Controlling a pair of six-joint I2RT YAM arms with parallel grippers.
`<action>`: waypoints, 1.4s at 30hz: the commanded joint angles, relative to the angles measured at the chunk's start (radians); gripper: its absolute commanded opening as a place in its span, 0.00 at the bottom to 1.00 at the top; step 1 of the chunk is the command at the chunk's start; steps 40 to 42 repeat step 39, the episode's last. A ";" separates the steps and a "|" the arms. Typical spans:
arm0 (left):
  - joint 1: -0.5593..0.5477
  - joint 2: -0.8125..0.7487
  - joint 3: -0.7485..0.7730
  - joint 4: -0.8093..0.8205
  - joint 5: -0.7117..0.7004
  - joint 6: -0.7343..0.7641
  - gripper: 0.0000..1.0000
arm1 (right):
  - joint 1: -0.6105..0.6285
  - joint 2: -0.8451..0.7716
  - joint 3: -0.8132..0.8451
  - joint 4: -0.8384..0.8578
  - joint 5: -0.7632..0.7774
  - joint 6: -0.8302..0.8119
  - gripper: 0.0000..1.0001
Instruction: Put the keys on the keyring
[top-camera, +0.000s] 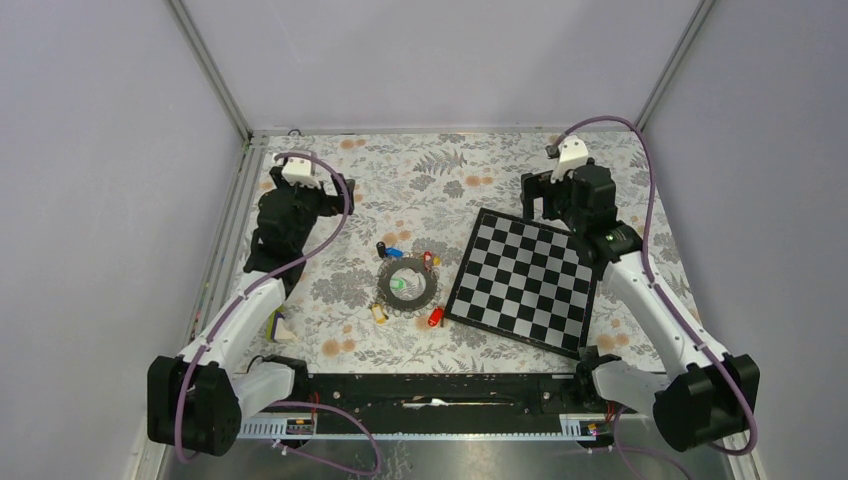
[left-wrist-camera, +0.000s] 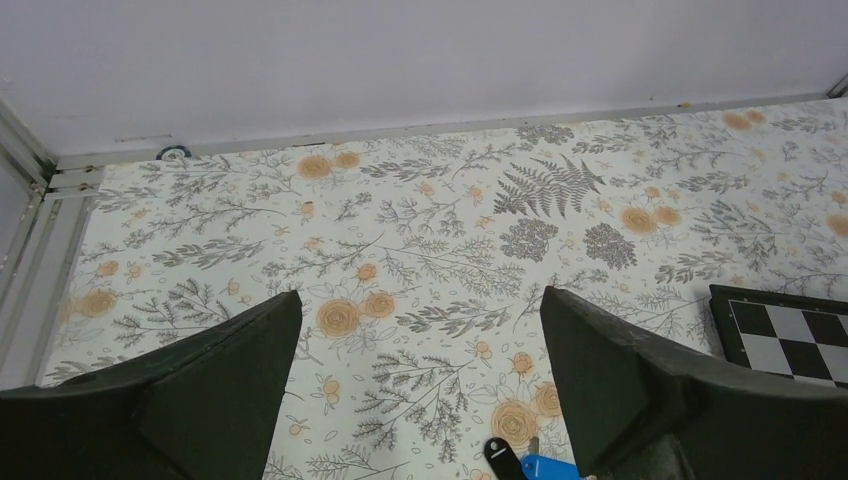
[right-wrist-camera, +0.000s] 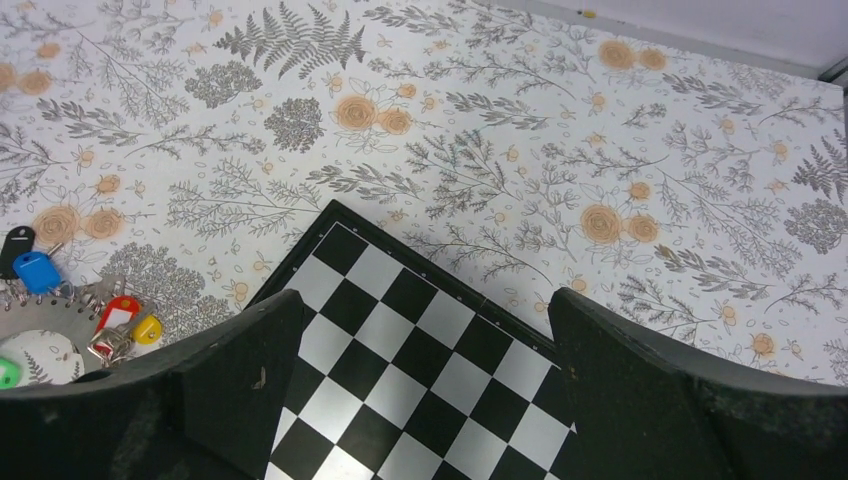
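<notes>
- Keyring (top-camera: 424, 290): dark grey ring lying flat on the floral table (top-camera: 420, 170), about mid-table, just left of the chessboard; the right wrist view catches its edge at lower left (right-wrist-camera: 50, 318).
- Chessboard (top-camera: 525, 280): black-and-white, rotated askew and right of centre. Its near-left edge lies close beside the ring, apart from it.
- Left gripper (top-camera: 308, 200): over bare cloth at far left, well apart from the ring. Jaws fully spread, nothing between them (left-wrist-camera: 420, 295).
- Right gripper (top-camera: 540, 205): above the board's far corner. Jaws fully spread and empty (right-wrist-camera: 425, 297), with board squares and cloth visible in the gap.
- Keys, all loose around the ring:
  - blue key (top-camera: 393, 252) with a black tag (top-camera: 382, 247) at the ring's far edge;
  - red key (top-camera: 428, 262) with a small yellow one against it at the far-right edge;
  - green key (top-camera: 401, 285) inside the ring;
  - yellow key (top-camera: 379, 313) at the near-left edge;
  - second red key (top-camera: 435, 318) at near-right, between ring and board.
- Key tags: too small to read any marking.
</notes>
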 joint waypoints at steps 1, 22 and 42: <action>0.002 -0.043 -0.047 0.129 0.032 0.017 0.99 | -0.035 -0.108 -0.085 0.160 -0.047 0.015 1.00; 0.003 -0.152 0.022 -0.040 0.148 0.073 0.99 | -0.054 -0.344 -0.206 0.169 -0.102 -0.059 1.00; 0.003 -0.196 -0.013 -0.059 0.193 0.048 0.99 | -0.124 -0.367 -0.228 0.169 -0.140 -0.016 1.00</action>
